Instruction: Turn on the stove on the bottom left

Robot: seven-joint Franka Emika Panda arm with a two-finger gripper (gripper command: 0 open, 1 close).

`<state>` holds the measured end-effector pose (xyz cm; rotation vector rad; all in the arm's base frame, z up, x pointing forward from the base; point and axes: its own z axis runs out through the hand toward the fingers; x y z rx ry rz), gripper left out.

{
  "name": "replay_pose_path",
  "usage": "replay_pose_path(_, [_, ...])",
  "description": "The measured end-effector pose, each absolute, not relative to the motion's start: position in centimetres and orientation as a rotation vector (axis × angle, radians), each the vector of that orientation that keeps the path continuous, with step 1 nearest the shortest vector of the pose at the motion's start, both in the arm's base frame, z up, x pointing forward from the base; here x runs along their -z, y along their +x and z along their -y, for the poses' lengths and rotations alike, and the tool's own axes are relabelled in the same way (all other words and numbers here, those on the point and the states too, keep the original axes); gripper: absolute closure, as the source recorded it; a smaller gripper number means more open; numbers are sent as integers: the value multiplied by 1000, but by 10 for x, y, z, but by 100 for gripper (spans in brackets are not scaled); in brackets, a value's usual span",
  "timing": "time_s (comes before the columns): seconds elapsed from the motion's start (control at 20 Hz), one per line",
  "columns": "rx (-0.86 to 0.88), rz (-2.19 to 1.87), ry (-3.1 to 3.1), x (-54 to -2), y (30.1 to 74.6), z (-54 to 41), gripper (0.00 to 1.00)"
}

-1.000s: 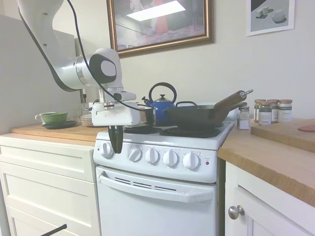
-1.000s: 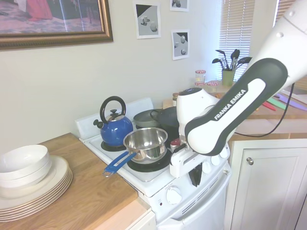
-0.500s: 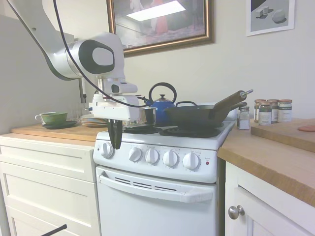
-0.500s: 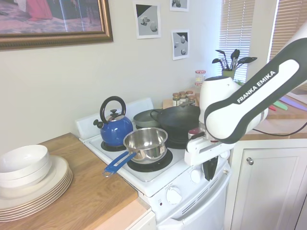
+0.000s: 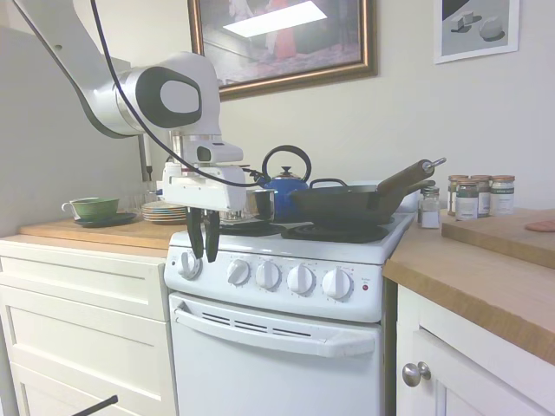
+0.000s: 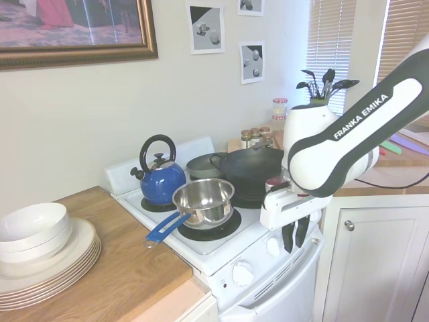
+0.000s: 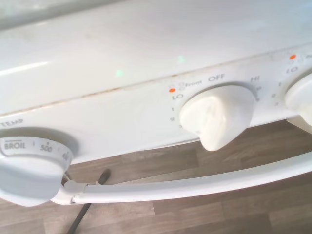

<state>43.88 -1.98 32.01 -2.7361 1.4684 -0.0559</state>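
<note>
I see the white freestanding electric stove (image 5: 286,338) standing between a run of white cabinet drawers (image 5: 82,321) and a white cabinet with a round metal door knob (image 5: 414,373), both topped with pale wooden counter (image 5: 486,282). Its front panel carries a row of five round white knobs (image 5: 268,276), a small red light (image 5: 365,287) at the far end of the row, and a white oven-door handle (image 5: 276,330) below.

My two-finger black gripper (image 5: 205,236) hangs fingers-down just in front of the panel, between the first and second knobs, with its fingers spread a little apart and nothing between them. The second exterior view shows the same gap between the fingers (image 6: 287,236).

Through the wrist camera I read a white wedge-shaped knob (image 7: 218,117) ringed with LO, OFF and HI markings beside an orange dot, a larger dial marked BROIL (image 7: 30,168) beside it, and brown wood-plank floor (image 7: 195,214) beneath the handle.

On the cooktop sit a blue kettle with a black loop handle (image 6: 159,176), a shiny steel saucepan with a blue handle (image 6: 201,202) and a dark wok-like pan (image 5: 351,201). A stack of cream plates with a white bowl on top (image 6: 41,251) rests on the counter; a green cup on a saucer (image 5: 97,209) and small spice jars (image 5: 475,197) stand along the cream wall hung with a gold-framed painting (image 5: 282,39).
</note>
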Motion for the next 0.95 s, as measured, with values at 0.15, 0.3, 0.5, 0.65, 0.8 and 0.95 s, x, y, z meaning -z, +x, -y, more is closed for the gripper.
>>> replay_pose_path(0.15, [60, -1461, -2741, -321, 439, 18, 0])
replay_pose_path(0.3, [64, -1457, -2744, -323, 439, 18, 0])
replay_pose_path(0.5, [65, -1446, -2758, -323, 438, 17, 0])
replay_pose_path(0.65, [68, -1430, -2773, -322, 438, 17, 0])
replay_pose_path(0.8, [73, -1416, -2783, -323, 436, 18, 0])
replay_pose_path(0.95, [80, -1411, -2792, -324, 432, 21, 0])
